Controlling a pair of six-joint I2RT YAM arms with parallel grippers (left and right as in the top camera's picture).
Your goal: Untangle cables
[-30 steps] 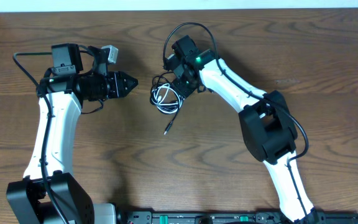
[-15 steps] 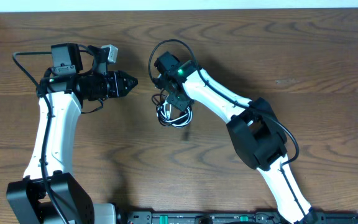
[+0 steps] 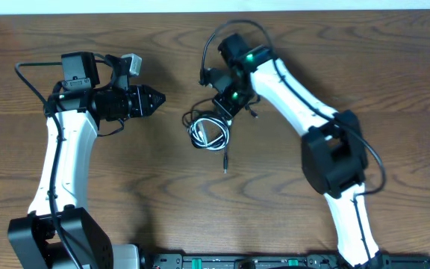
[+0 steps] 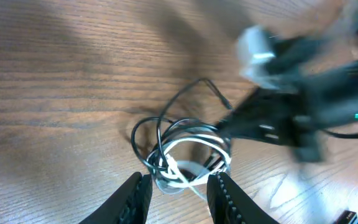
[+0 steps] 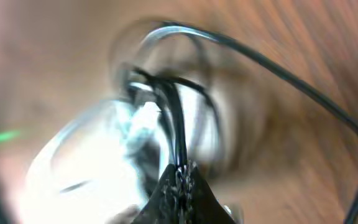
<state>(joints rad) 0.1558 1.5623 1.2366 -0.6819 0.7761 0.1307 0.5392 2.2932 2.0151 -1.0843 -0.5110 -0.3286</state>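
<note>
Cables [image 3: 209,133] lie bundled mid-worktop [image 3: 125,194], a little lower and further right than a second ago

The right fingers [image 5: 169,194], which hung over the bundle half a second ago, have swung back to its upper right edge. They are pressed together on a strand of the black cable [image 4: 143,127], though their wrist view is blurred. The left fingers [image 4: 135,196] have not moved; they are spread apart and point at the bundle from well to its left. The white cable [image 4: 191,146] is coiled in tight round loops inside looser black ones, both thin and smooth against the brown wood grain. A straight black plug end [image 3: 225,169] trails from the bundle towards the near edge, further right than before
</note>
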